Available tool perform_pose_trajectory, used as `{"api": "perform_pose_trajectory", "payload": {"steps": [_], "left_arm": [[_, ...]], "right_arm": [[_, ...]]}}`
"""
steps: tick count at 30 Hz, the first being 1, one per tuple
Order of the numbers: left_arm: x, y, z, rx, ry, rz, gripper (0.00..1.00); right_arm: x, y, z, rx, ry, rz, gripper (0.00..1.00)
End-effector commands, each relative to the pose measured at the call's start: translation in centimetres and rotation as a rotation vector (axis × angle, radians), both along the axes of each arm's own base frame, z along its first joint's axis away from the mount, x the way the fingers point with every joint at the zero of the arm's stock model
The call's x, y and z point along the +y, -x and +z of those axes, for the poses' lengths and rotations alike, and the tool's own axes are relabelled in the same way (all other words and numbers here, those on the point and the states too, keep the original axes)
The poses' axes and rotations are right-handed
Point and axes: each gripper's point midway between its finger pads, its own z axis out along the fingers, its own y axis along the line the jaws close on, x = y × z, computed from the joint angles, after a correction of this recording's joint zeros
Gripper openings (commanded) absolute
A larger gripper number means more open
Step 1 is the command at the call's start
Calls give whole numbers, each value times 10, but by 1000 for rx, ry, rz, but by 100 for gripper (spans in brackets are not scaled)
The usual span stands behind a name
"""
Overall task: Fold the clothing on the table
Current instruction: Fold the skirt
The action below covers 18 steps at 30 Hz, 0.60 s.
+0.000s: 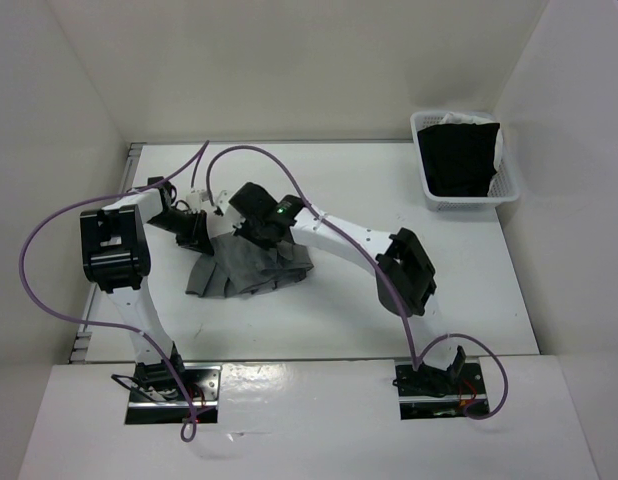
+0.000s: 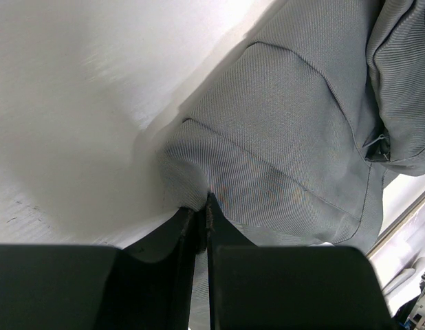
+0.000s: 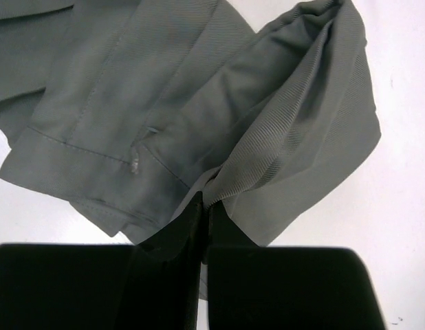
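White smooth tabletop (image 1: 469, 280) bearing bunched mid-grey pleated soft-fabric skirt (image 1: 249, 270). Pinched at thin folds by left gripper (image 2: 201, 214) and right gripper (image 3: 204, 206), both clamped. Judged light, limp; best taken by edges beyond fingertips.

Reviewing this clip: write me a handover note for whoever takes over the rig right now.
Grips: the left pincer is shut on a fold of the grey skirt; the right pincer is shut on another bunch of it.
Position: the skirt lies crumpled on the white table, left of centre, under both wrists.
Done: both grips are on the fabric; no neat fold shows.
Left: spread it flat, then fold.
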Motion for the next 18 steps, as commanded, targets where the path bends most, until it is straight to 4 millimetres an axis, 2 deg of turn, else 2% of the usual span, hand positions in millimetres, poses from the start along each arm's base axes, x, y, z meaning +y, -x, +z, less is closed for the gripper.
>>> {"api": "perform_pose_trajectory", "payload": {"steps": [1, 5, 6, 8, 12, 18], "left_arm": [[-3, 2, -5, 8, 31, -25, 14], [-4, 2, -4, 6, 40, -25, 14], [-5, 5, -6, 15, 41, -25, 14], [-4, 5, -6, 9, 40, -32, 14], [-4, 5, -6, 9, 40, -32, 14], [-6, 6, -9, 18, 51, -32, 14]], "right_arm": [[28, 14, 33, -22, -77, 39, 0], [33, 20, 30, -38, -62, 43, 0], [29, 20, 18, -28, -32, 38, 0], [27, 22, 9, -15, -23, 31, 0], [27, 25, 2, 2, -23, 42, 0], [27, 26, -27, 32, 14, 34, 0]]}}
